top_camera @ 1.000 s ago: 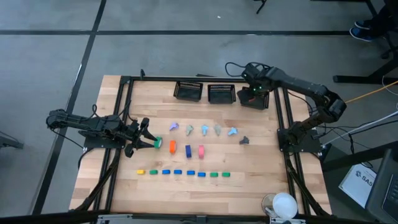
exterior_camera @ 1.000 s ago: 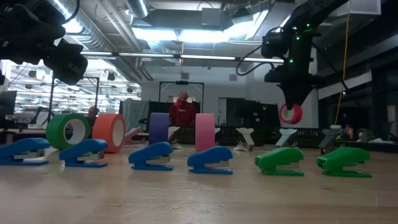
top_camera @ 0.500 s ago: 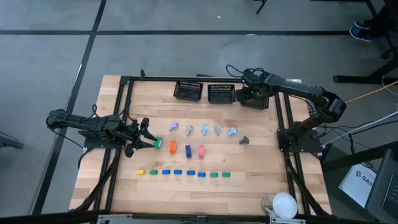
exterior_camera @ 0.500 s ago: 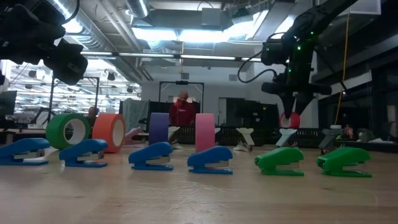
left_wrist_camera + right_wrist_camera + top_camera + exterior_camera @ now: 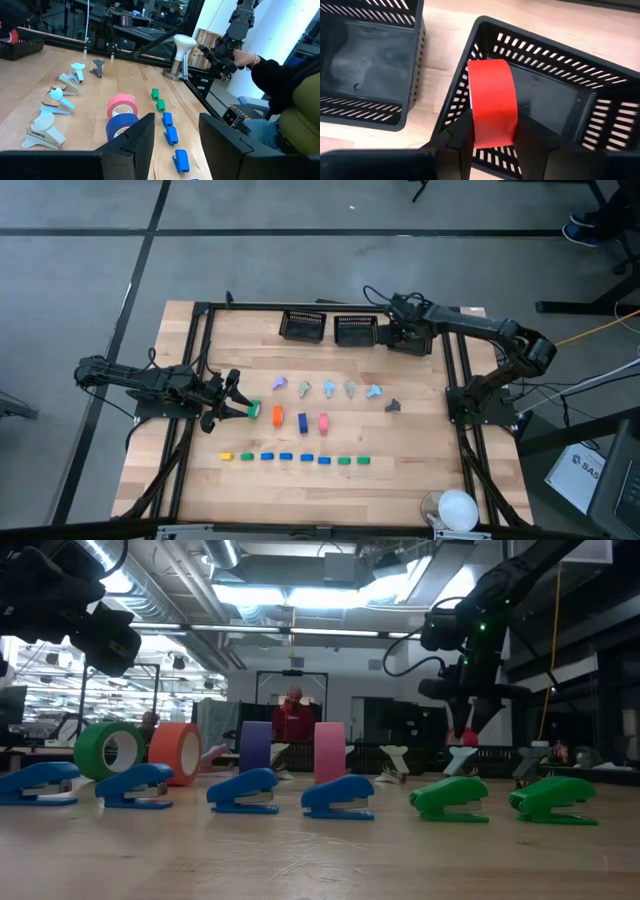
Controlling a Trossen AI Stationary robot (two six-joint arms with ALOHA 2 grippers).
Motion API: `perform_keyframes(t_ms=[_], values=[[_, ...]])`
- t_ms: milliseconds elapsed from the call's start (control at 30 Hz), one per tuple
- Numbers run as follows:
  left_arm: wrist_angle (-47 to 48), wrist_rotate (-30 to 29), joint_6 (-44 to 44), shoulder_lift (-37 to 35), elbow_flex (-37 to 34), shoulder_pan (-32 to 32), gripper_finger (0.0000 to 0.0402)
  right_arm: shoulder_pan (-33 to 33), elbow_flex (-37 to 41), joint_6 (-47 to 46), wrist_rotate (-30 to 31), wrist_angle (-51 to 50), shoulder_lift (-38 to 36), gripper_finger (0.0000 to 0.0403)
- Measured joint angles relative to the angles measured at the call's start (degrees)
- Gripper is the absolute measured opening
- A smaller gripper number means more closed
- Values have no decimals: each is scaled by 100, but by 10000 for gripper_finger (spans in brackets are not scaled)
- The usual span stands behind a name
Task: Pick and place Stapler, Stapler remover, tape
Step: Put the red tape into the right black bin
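High view, right arm: my right end effector [image 5: 400, 332] hangs over the rightmost black basket [image 5: 421, 348] at the far edge of the surface [image 5: 400, 480].
High view, left arm: my left end effector [image 5: 235, 406] waits raised at the near-left side, just beside the green tape roll [image 5: 254, 410].
High view, task things: the staplers [image 5: 295, 458] lie in a row nearest the front; the staple removers [image 5: 328, 388] lie in a row farther back, with the upright tape rolls between the two rows.
Low view, right arm: my right end effector points down, with the red tape roll [image 5: 457, 737] at its tips, clear of the surface.
Low view, left side: the green tape roll stands on edge on the surface, and my left arm is above it.
Left wrist view: my fingers [image 5: 141, 140] stand partly open with nothing between them; a blue tape roll [image 5: 121, 126] and a pink tape roll [image 5: 122, 105] stand ahead.
Right wrist view: my fingers are closed narrowly on the red tape roll, which is held on edge above the basket's inside, near one wall.
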State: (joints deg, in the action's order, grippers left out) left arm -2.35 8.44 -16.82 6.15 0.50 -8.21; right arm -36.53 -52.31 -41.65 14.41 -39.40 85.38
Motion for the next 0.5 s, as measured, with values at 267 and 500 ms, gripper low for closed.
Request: perform_keyframes(t_ms=[267,500], values=[[0,1,0,0,-1,0,150,-4,332,-35,-2,267,0,118],[0,-1,0,0,1,0,150,-2,395,82,-1,384,0,118]])
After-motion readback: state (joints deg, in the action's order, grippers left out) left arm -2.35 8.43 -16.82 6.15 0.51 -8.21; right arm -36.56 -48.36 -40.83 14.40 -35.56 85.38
